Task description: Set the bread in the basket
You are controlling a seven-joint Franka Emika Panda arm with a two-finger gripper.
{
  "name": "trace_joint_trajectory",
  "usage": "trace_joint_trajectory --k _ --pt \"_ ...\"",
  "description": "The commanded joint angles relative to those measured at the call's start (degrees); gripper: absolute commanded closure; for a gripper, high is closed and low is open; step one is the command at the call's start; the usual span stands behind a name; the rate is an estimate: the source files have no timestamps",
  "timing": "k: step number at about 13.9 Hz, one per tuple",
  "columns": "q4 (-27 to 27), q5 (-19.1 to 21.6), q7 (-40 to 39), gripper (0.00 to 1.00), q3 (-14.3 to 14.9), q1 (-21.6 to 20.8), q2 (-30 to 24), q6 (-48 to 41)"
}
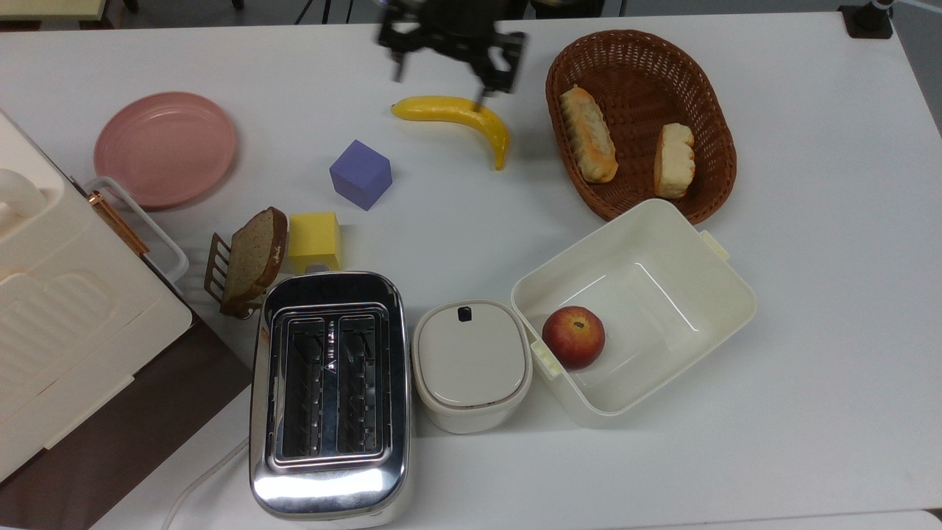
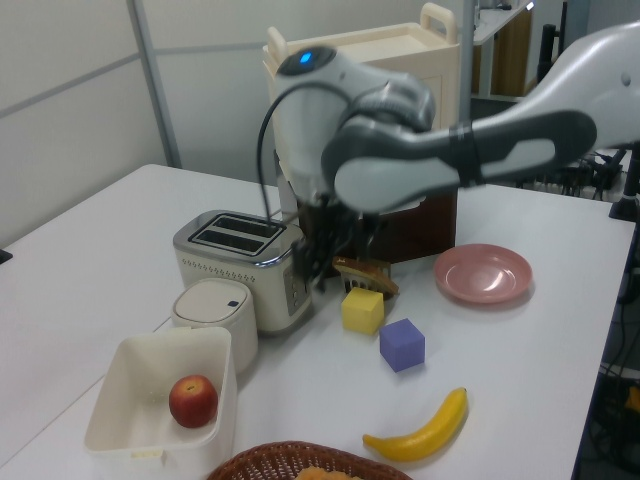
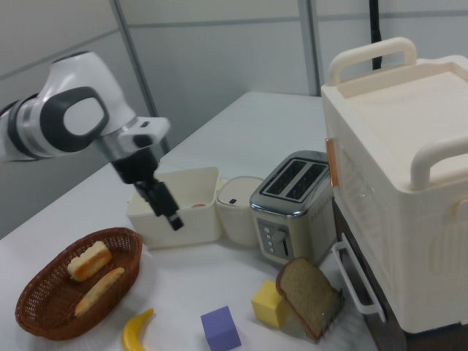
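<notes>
The large oval reddish-brown woven wicker basket [image 1: 706, 73] sits at the top view's far right, and the short stubby bun with a golden toasted top, the bread [image 1: 675, 160], lies inside it beside a longer ridged roll [image 1: 588, 134]. The placing looks done. The black two-finger gripper [image 1: 449, 62] hangs empty, fingers apart, above the yellow banana [image 1: 456, 114], well clear of the basket.

The arm [image 2: 440, 165] wears glossy white shells over dark grey joint bands, with a black cable looping along its wrist and a small blue light glowing on the cap; its hand [image 3: 164, 205] is black, angular and two-fingered
</notes>
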State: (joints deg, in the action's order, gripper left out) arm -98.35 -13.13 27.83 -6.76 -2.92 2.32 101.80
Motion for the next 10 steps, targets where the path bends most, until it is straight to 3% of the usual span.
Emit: trace_joint_trajectory --k 1,3,5,10 --pt "4.2 0.1 -8.2 0.00 0.5 8.9 -3.0 -3.1" --pt "7.1 2.6 -10.5 0.00 4.2 9.3 -2.9 -6.7" --pt "9.2 8.9 -12.9 0.00 6.3 9.1 -2.8 -9.2" --pt "9.3 11.7 -13.2 0.00 6.5 8.0 -2.7 -10.5"
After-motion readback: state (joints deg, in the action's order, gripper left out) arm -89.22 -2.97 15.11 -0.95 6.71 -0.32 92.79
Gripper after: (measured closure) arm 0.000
